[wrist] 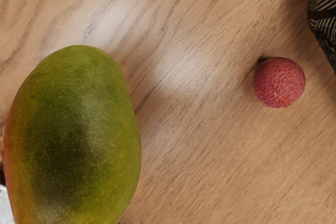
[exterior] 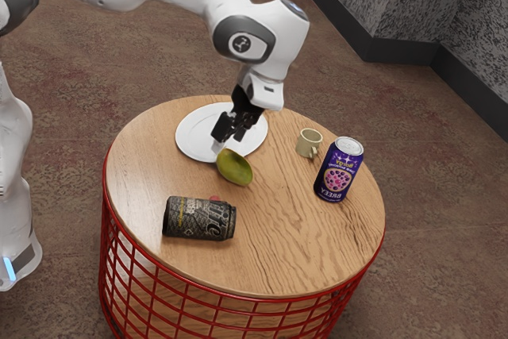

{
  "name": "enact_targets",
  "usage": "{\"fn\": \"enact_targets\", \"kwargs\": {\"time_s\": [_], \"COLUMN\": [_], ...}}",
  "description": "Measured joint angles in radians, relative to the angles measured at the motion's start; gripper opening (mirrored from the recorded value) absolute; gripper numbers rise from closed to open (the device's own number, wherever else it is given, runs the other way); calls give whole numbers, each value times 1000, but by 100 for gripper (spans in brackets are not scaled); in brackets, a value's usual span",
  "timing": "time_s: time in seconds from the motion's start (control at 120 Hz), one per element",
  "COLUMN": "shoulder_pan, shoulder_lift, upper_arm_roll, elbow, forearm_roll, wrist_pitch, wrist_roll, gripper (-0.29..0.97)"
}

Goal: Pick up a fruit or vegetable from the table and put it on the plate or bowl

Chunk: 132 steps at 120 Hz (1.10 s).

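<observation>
Quick status from my remote seat. Clock directions are read off the exterior view, with 12 at the far rim of the round wooden table [exterior: 302, 228] on its red wire base [exterior: 198, 299].

Containers first. The flat white round plate [exterior: 194, 129] sits at about 11 o'clock. None of the fruit is on it. The small cream-green ceramic mug [exterior: 309, 143] stands upright at 2 o'clock, and I can't see into it from here.

The green-yellow oval mango [exterior: 235, 166] lies on the bare wood near the middle, just beside the plate's 6 o'clock rim. A small red bumpy lychee [exterior: 214, 198] sits at 7 o'clock of the mango, close to the black printed drink can [exterior: 199, 217] lying on its side at 8 o'clock. A purple drink can [exterior: 339, 168] stands upright at 3 o'clock.

My black two-finger gripper [exterior: 229, 134] hangs over the plate's near rim, just above the mango. The fingers are spread part way, nothing between them and touching nothing.

The wrist view looks down on the mango [wrist: 73, 140], the lychee [wrist: 279, 82] well apart from it, and the black can's end [wrist: 323, 19].
</observation>
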<state>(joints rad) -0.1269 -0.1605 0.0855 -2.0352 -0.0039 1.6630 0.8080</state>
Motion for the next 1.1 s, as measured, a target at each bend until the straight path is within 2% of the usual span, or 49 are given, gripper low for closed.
{"fn": "enact_targets", "kwargs": {"time_s": [0.408,1.1], "shoulder_pan": [29,26], "shoulder_lift": [60,110], "upper_arm_roll": [0,0], "elbow": [21,23], "forearm_roll": [-15,-16], "wrist_pitch": [47,94], "wrist_roll": [-28,191], "gripper": [68,68]}}
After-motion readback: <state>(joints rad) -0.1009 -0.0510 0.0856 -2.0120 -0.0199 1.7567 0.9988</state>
